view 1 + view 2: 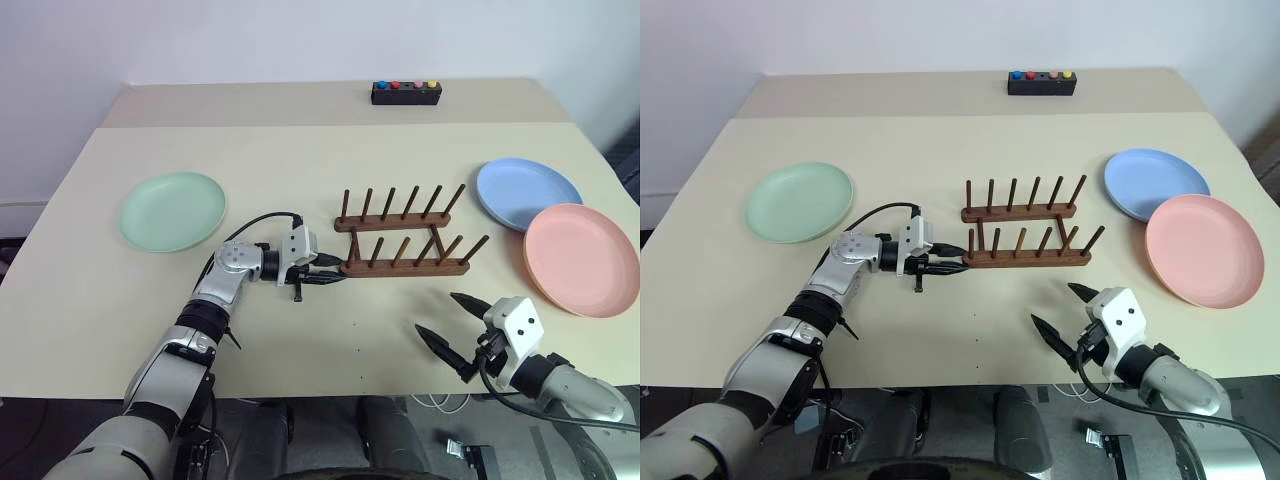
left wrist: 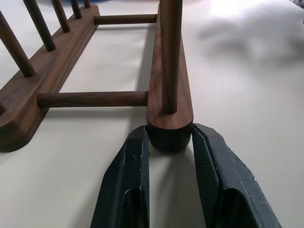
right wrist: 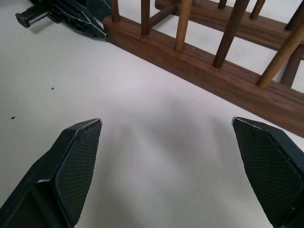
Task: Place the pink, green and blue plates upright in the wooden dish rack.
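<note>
Nearest the robot, the right gripper (image 1: 452,330) is seen hovering over bare tabletop (image 1: 300,170) with its fingers spread wide and nothing between them; the near rail of the rack lies just ahead of it. The left gripper (image 1: 322,276) is found low at the left end of the wooden dish rack (image 1: 405,240), its jaws narrowed around the rounded end of the near rail, with both pads (image 2: 130,161) pressed against or just beside the wood, as the left wrist view shows. A grip on the rail end is judged likely, perhaps to steady or shift the rack. The rack is judged stiff and light, liable to slide on the smooth table if pushed; its thin upright pegs are better left untouched, and the solid rail end is the sounder place to take hold. No plate is yet in the rack. The pink plate (image 1: 582,258) lies flat near the right table edge, with the blue plate (image 1: 527,193) just behind it and partly overlapped by it. The green plate (image 1: 172,210) lies flat well apart to the left. The plates are judged thin, rigid, light and probably slippery plastic; each is best pinched at the raised rim, since a flat plate offers no other purchase. A black button box (image 1: 406,93) is noted at the far edge.
</note>
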Tool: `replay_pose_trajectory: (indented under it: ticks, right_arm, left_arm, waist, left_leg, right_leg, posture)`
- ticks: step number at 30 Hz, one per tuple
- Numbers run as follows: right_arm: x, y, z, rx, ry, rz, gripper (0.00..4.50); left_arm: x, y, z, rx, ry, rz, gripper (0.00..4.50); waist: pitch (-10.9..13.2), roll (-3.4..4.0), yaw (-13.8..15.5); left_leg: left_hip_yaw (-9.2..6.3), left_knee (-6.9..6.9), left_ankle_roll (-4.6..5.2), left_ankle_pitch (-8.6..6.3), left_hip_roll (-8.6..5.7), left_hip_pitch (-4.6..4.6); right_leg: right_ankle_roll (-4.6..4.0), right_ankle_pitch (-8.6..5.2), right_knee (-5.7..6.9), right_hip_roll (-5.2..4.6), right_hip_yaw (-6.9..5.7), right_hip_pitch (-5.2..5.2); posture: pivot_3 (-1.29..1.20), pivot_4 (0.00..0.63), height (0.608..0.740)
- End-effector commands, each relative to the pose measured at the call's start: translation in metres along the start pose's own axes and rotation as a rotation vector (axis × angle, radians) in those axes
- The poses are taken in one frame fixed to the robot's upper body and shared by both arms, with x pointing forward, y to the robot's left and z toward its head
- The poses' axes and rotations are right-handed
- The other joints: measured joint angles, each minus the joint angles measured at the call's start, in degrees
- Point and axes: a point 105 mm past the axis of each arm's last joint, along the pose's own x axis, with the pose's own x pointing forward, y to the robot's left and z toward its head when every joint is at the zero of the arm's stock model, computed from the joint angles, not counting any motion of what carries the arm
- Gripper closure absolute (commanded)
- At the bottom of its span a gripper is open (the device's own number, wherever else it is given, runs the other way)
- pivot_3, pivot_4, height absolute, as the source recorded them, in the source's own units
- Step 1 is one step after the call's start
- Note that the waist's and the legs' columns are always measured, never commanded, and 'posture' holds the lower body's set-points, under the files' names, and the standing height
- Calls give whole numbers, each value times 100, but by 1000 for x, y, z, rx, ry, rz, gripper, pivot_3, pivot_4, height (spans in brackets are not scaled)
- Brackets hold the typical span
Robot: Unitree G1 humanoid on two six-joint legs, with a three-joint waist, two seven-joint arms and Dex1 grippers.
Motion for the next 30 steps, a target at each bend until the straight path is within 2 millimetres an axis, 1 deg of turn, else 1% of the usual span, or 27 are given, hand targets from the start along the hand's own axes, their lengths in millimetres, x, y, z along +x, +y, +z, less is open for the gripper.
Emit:
replay_pose_trajectory:
  ticks: [1, 3, 5, 7, 9, 10, 11, 12, 13, 14, 15, 17, 18, 19, 20, 22, 23, 24, 27, 29, 30]
  right_arm:
    - [0, 1, 13, -42, -42, 5, 0]
    - [1, 0, 13, -43, -42, 6, 0]
    - [1, 0, 13, -44, -42, 6, 0]
    - [1, -1, 13, -44, -43, 5, 0]
    - [1, -2, 13, -47, -41, -1, 0]
    - [1, -6, 12, -51, -40, -17, 0]
    - [0, -11, 12, -53, -38, -36, 0]
    - [-1, -14, 11, -50, -32, -48, 0]
    - [-3, -19, 9, -46, -20, -64, 255]
    - [-4, -23, 7, -47, -10, -81, 549]
    - [-6, -25, 5, -49, -3, -93, 830]
    - [-8, -29, 3, -53, 11, -107, 1821]
    - [-9, -35, 0, -65, 24, -131, 2425]
    - [-10, -40, -2, -74, 40, -156, 2832]
    - [-10, -45, -4, -85, 54, -175, 3359]
    - [-9, -56, -9, -110, 91, -227, 4459]
    - [-8, -62, -12, -117, 107, -252, 4500]
    - [-7, -65, -13, -122, 115, -262, 4500]
    - [0, -68, -14, -132, 120, -255, 4500]
    - [5, -70, -15, -145, 132, -248, 4500]
    - [8, -71, -16, -151, 139, -248, 4500]
  left_arm:
    - [-5, 3, 3, 8, -18, 23, 3832]
    - [-4, 1, 3, -17, -29, 9, 3832]
    - [-4, 1, 4, -36, -38, 5, 2788]
    - [-5, 2, 4, -42, -34, 6, 1910]
    - [-7, 6, 4, -22, -24, 32, 936]
    - [-9, 8, 4, 1, -12, 53, 366]
    - [-13, 11, 4, 0, -9, 77, 77]
    - [-17, 14, 5, -1, -14, 99, 77]
    - [-21, 15, 5, -12, -16, 120, 10]
    - [-26, 16, 4, -21, -15, 141, 225]
    - [-28, 16, 4, -26, -13, 154, 618]
    - [-35, 12, 4, -31, -20, 171, 1480]
    - [-38, 6, 4, -30, -26, 165, 2006]
    - [-40, -3, 3, -35, -28, 150, 2496]
    - [-39, -11, 3, -40, -31, 131, 2988]
    - [-33, -28, 5, -49, -36, 90, 4072]
    - [-28, -36, 6, -48, -36, 70, 4470]
    - [-23, -43, 7, -41, -26, 56, 4470]
    - [-9, -52, 11, -49, -19, 62, 4470]
    - [-1, -54, 12, -44, -15, 79, 4470]
    - [2, -52, 12, -34, -6, 100, 4470]
  waist:
    - [0, 0, 1]
    - [0, 0, -1]
    - [0, 0, 0]
    - [0, 0, -1]
    - [0, 0, 0]
    - [0, 0, 0]
    - [0, 0, -2]
    - [0, 0, -8]
    - [0, 0, -8]
    - [0, 0, -12]
    - [-1, 1, -11]
    - [-1, 2, -10]
    - [-1, 2, -6]
    - [-1, 2, -15]
    - [-2, 3, -18]
    - [-1, 3, -5]
    - [-3, 6, 2]
    - [-3, 5, 16]
    - [-3, 5, 26]
    - [-3, 5, 8]
    - [-3, 6, 5]
  left_leg:
    - [0, 0, 0, 0, 0, 0]
    - [0, 0, 0, 0, 0, 0]
    - [0, 0, 0, 0, 0, 0]
    - [0, -1, 0, 0, 0, 0]
    - [-1, -1, 0, 0, 0, 0]
    - [-1, -1, 0, 0, 0, 0]
    - [-1, -1, 0, 0, 0, 0]
    - [-1, 0, 0, 0, 0, 0]
    - [-1, -1, 0, 0, 0, 0]
    - [-1, -1, 0, 0, 0, 1]
    - [-1, -3, 0, 0, 0, 1]
    - [-2, -3, 0, 0, 0, 1]
    - [-2, -4, 0, 0, 0, 1]
    - [-2, -4, 0, 0, 1, 1]
    - [-2, -5, 0, 0, 1, 1]
    - [-1, -4, 0, 0, 1, 1]
    - [-2, -2, 0, 0, 1, 2]
    - [-1, 0, 0, 0, 1, 2]
    - [-2, 3, -1, 0, 1, 3]
    - [-2, 3, -1, 0, 0, 3]
    - [-2, 2, -1, 0, 0, 3]
  right_leg:
    - [0, 0, 0, 0, 0, 0]
    - [0, 0, 0, 0, 0, 0]
    - [0, 0, 1, 0, 0, 0]
    - [0, 0, 1, 0, 0, 0]
    - [0, 0, 0, 0, 0, 0]
    - [0, 0, 0, 0, -1, 0]
    - [0, 0, 0, 0, 0, 0]
    - [0, 0, 1, 0, 0, 0]
    - [0, 0, 1, 0, 0, 0]
    - [0, 0, 2, 0, 0, -1]
    - [0, 0, 1, 0, 0, -1]
    - [0, 0, 2, 0, 0, -1]
    - [0, 0, 2, 0, 0, -1]
    - [0, 0, 2, -1, 0, -1]
    - [0, 0, 2, -1, 0, -1]
    - [-1, 0, 2, -2, 1, -1]
    - [-2, 1, 3, -1, 1, -1]
    - [-3, 1, 3, -2, 2, 1]
    - [-12, -4, 3, -2, 1, 4]
    - [-9, -3, 3, -2, 1, 5]
    - [-7, -2, 2, -1, 1, 5]
  posture:
    - [0, 150, 740]
    - [0, 150, 740]
    - [0, 150, 740]
    - [0, 150, 740]
    - [0, 150, 740]
    - [0, 150, 740]
    - [0, 150, 740]
    - [0, 150, 740]
    - [0, 150, 740]
    - [0, 150, 740]
    - [0, 150, 740]
    - [0, 150, 740]
    - [0, 150, 740]
    - [0, 150, 740]
    - [0, 150, 740]
    - [0, 150, 740]
    - [0, 150, 740]
    - [0, 150, 740]
    - [0, 150, 740]
    - [0, 150, 740]
    - [0, 150, 740]
